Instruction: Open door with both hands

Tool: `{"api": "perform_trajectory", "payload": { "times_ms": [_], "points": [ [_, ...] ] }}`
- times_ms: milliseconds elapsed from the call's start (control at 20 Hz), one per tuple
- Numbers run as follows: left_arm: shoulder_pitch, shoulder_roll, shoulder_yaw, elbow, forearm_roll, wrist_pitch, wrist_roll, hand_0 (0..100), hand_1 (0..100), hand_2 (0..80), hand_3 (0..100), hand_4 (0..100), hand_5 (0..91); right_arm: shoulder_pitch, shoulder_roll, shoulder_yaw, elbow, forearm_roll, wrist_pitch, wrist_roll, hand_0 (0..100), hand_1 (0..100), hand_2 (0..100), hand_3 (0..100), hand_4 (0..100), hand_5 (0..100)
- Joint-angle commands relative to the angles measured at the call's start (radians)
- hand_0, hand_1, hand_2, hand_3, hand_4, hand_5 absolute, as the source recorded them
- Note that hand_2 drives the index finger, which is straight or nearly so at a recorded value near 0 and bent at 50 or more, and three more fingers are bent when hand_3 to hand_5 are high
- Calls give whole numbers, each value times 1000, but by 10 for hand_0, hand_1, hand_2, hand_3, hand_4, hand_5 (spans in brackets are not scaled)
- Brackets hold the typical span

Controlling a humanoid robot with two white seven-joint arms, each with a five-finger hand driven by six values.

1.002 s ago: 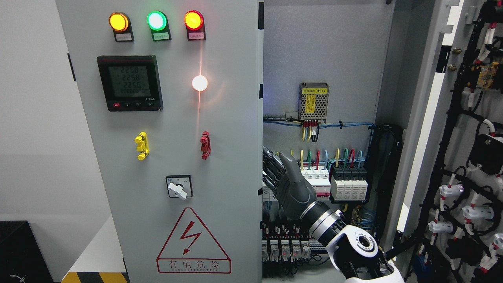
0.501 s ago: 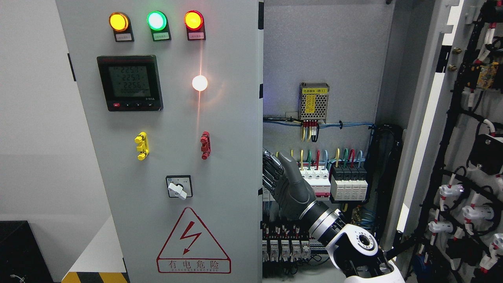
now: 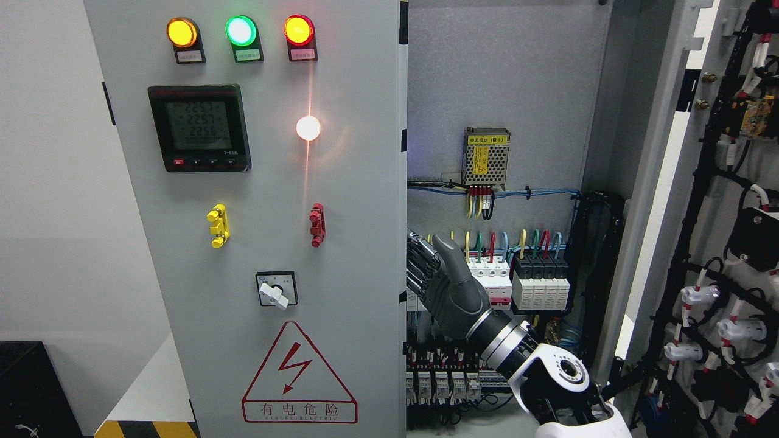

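There is one view only — a head camera that faces the electrical cabinet straight on from close range, its closed left door filling the left half, the open interior at right.

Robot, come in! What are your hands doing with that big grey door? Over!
Right hand at left door's inner edge, fingers behind it. Left hand out of view. Right door already open. Nothing blocking.
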Motion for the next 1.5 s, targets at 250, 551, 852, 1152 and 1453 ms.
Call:
{"api": "perform_trajectory", "payload": {
  "times_ms": [250,551,852,1152,1453],
  "points": [
    [0,0,0,0,0,1,0,0,0,0,0,0,0,0,3,10,6,-1,-1,9,191,0,0,0,0,0],
    [0,0,0,0,0,1,0,0,0,0,0,0,0,0,3,10,3,-1,-1,61,191,0,0,0,0,0],
    [0,0,0,0,0,1,0,0,0,0,0,0,0,0,3,10,0,-1,-1,66,191,0,0,0,0,0],
    [0,0,0,0,0,1,0,0,0,0,0,0,0,2,2,10,-9,-1,-2,66,191,0,0,0,0,0],
    [0,0,0,0,0,1,0,0,0,0,0,0,0,48,-20,28,-95,-1,-2,66,191,0,0,0,0,0]
  ]
}}
